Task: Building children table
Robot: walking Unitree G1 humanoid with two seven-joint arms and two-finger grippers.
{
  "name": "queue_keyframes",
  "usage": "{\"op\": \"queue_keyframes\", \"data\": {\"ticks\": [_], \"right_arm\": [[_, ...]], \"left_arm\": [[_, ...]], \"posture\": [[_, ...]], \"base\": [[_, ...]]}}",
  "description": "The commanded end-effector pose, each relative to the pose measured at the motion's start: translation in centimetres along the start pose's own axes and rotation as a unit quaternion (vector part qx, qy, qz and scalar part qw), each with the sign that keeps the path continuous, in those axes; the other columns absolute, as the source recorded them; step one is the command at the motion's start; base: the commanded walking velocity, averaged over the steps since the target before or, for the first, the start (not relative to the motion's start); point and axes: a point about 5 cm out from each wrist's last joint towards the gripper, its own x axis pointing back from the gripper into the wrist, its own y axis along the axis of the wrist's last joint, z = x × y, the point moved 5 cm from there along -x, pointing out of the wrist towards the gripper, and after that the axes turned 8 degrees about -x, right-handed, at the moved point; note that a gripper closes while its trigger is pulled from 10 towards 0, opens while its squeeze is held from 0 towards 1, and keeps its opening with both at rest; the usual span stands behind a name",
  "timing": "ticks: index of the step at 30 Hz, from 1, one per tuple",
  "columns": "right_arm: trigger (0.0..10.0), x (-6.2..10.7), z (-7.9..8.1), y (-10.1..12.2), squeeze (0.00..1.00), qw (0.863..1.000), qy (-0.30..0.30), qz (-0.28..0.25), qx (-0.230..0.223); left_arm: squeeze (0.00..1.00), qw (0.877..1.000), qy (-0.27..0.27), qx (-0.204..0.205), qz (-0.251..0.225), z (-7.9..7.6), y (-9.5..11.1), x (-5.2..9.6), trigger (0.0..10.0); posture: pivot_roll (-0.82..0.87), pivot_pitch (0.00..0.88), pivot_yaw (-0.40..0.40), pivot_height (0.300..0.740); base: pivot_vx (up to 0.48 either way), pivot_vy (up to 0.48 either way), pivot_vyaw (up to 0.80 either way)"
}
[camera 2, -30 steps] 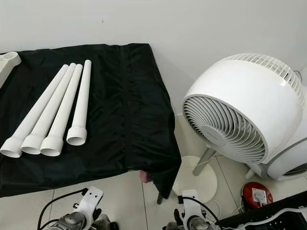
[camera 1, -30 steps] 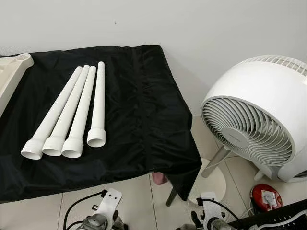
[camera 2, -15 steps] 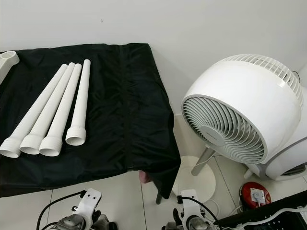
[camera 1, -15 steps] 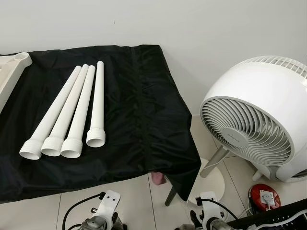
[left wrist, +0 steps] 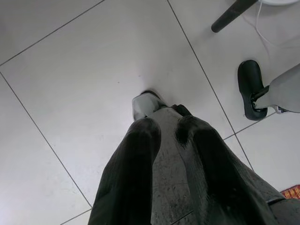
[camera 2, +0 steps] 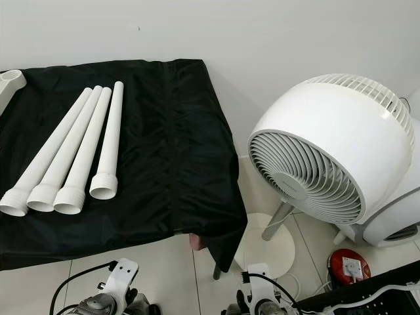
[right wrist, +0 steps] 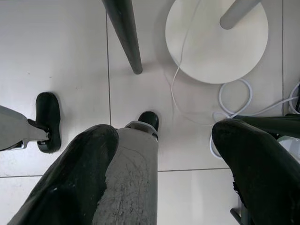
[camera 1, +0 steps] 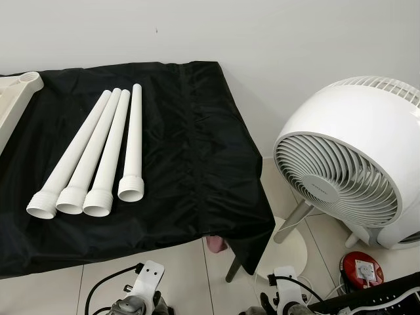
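Four white table legs [camera 1: 98, 161] lie side by side on a black cloth [camera 1: 190, 151], their wide threaded ends toward the near edge and their slim ends pointing at the far wall. The three on the left touch one another; the fourth lies just beside them and a little farther back. At the far left edge of the cloth sits a corner of the cream tabletop [camera 1: 16, 95], with a round socket showing.

The legs look like hollow plastic tubes: light, stiff, smooth and probably a bit slippery, and apt to roll on the cloth. A grip around the middle of a tube, or just behind the ribbed collar, seems the surest hold.

Both arms hang low over the tiled floor [left wrist: 70, 84], well short of the cloth. The left gripper [left wrist: 166, 133] has its fingers slightly apart, holding nothing. The right gripper [right wrist: 164, 140] has its fingers spread wide, also empty.

A large white fan [camera 1: 348, 164] stands on the right.
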Motion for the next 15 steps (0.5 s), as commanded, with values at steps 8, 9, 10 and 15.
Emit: {"op": "queue_keyframes", "data": {"ticks": [8,9,10,15], "right_arm": [[10.0,0.28,0.38,-1.29,0.03,1.000,0.004,0.017,0.004],[10.0,0.28,0.38,-1.29,0.03,1.000,0.004,0.017,0.004],[10.0,0.30,0.47,-1.36,0.03,1.000,0.004,0.017,-0.002],[10.0,0.32,0.52,-1.43,0.00,1.000,0.005,0.017,-0.006]], "left_arm": [[0.00,0.999,0.005,0.001,0.032,-0.33,-2.11,0.31,10.0],[0.00,0.999,0.005,0.001,0.032,-0.33,-2.11,0.31,10.0],[0.00,0.999,0.006,0.002,0.032,-0.37,-2.10,0.30,10.0],[0.00,0.999,0.005,0.004,0.032,-0.52,-2.09,0.27,10.0]], "posture": [[-0.03,0.000,0.032,0.740],[-0.03,0.000,0.032,0.740],[-0.03,0.000,0.033,0.740],[-0.03,0.000,0.033,0.740]], "base": [[0.000,0.000,0.70],[0.000,0.000,0.00],[0.000,0.000,0.00],[0.000,0.275,0.00]]}}
